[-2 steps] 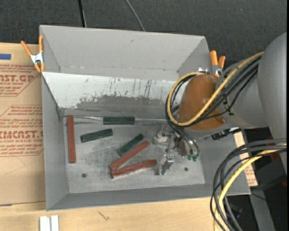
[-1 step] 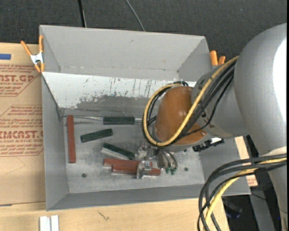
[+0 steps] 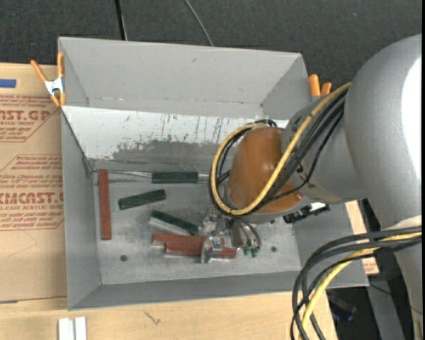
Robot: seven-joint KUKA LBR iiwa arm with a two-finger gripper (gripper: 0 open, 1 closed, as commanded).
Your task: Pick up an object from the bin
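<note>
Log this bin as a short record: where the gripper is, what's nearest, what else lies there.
gripper: low over the bin floor, front, right of centre
nearest: red-brown block lying flat, beside it on the view's left
others: dark green piece mid-floor; long red-brown bar by the left wall

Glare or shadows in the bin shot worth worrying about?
Camera view: hard glare on the grey arm at the right edge; the far wall of the bin is its brightest area and its floor is fairly evenly lit. Camera view: the arm's orange cover carries a soft highlight, and the floor beneath it looks a little darker, around the gripper and the red-brown bar near the front.
</note>
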